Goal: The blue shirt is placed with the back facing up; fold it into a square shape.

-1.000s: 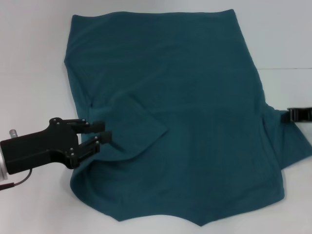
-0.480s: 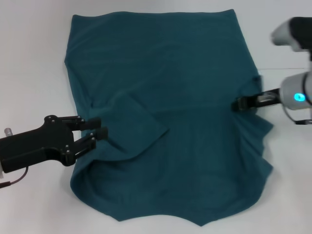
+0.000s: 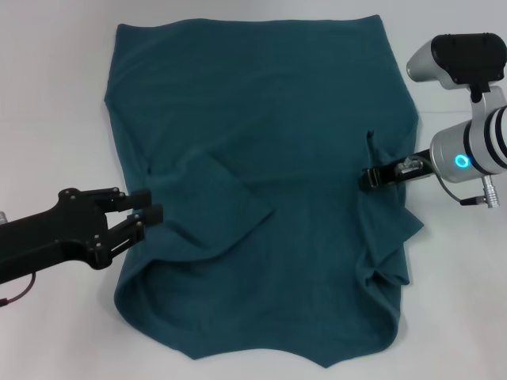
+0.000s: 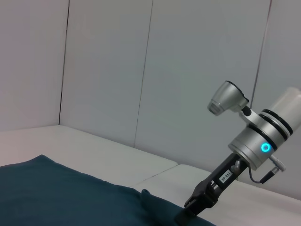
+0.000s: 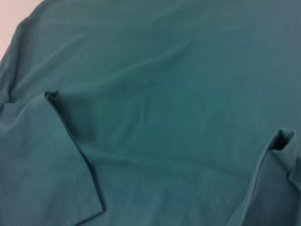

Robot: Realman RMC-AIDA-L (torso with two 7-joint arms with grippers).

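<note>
We see the blue shirt spread on the white counter, its left sleeve already folded inward. Our right gripper pinches the shirt's right edge, jaws closed on fabric. Our left gripper sits at the left edge, jaws slightly apart, bare counter behind.

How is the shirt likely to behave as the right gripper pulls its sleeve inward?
The shirt will probably flop and drape: it bunches into folds beside the right gripper. It looks light, and its wrinkled fabric should trail rather than hold shape.
</note>
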